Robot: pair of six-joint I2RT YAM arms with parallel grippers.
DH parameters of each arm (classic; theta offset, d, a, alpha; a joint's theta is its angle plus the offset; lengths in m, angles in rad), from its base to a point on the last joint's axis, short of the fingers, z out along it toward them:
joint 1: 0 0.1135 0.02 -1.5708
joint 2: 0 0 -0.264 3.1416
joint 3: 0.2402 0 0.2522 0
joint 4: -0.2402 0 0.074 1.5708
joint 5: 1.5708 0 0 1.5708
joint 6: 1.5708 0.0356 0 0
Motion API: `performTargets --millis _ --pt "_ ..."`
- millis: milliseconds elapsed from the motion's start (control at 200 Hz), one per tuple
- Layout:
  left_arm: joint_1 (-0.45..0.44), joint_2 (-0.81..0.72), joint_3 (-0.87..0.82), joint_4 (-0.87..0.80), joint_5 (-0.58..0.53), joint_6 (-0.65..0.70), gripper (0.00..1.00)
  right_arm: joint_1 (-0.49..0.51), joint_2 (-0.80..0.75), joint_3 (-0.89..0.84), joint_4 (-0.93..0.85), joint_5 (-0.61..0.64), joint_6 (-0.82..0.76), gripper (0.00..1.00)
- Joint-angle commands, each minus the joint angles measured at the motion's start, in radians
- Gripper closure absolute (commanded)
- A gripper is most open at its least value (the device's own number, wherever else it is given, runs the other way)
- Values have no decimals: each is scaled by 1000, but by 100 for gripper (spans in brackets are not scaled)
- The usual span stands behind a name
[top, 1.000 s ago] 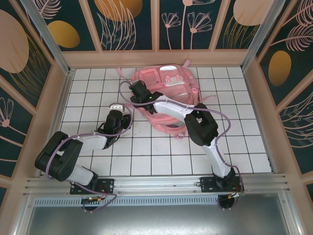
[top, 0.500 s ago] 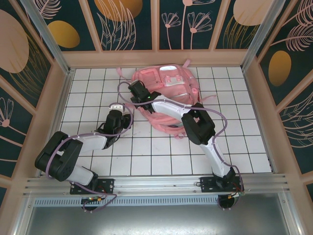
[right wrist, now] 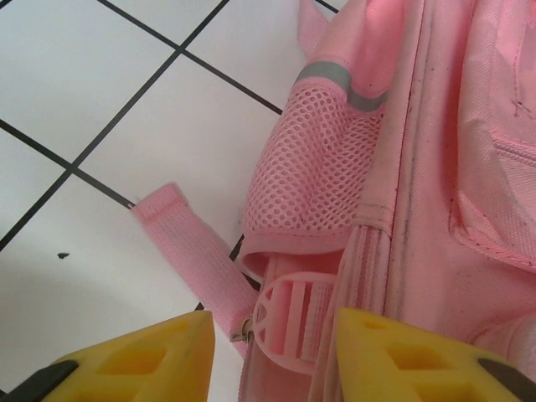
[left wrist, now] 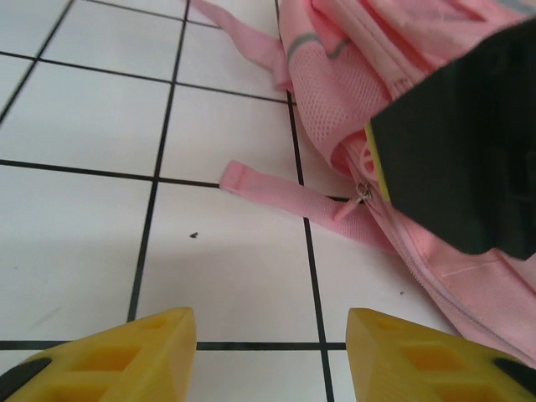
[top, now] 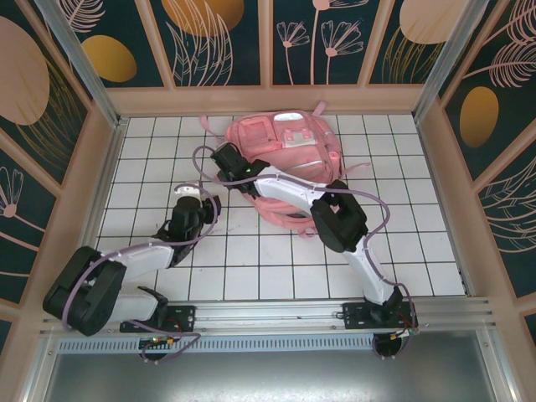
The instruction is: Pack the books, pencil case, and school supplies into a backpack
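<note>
Both jaws apart, empty, beside backpack (top: 293, 142)

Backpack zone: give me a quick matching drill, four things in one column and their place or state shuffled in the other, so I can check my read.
Things:
1. backpack
2. left gripper
3. right gripper
4. loose strap

Place or state:
A. open, over the pink buckle below the mesh pocket
B. at the far middle of the table
C. lying flat on the tiles beside the backpack
D. open, over bare tile

Pairs: 1-B, 2-D, 3-A, 4-C
</note>
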Motion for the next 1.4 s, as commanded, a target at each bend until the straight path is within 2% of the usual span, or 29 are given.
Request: performTargets --millis 0,305,365,465,571,606,1156,1396 --pt "4 -42 -25 24 -34 -29 48 -5 13 28 -41 71 3 55" --pt "4 -54 -31 27 -11 -25 48 -11 69 -1 -33 115 -19 54" --pt "4 -54 -31 28 -12 -24 48 -14 84 0 -36 116 -20 57" --pt "5 -53 -32 29 -8 -23 48 -18 93 2 -38 127 -21 69" --pt "4 -47 -31 37 2 -19 48 -22 84 2 -32 127 -31 90" --pt "4 -43 -32 40 5 -19 48 -24 82 7 -33 127 -35 100" --pt "4 161 49 134 140 -8 50 -27 -132 -98 66 34 -19 100" --pt "4 250 108 130 135 53 50 -35 -167 -108 61 -5 -16 100"
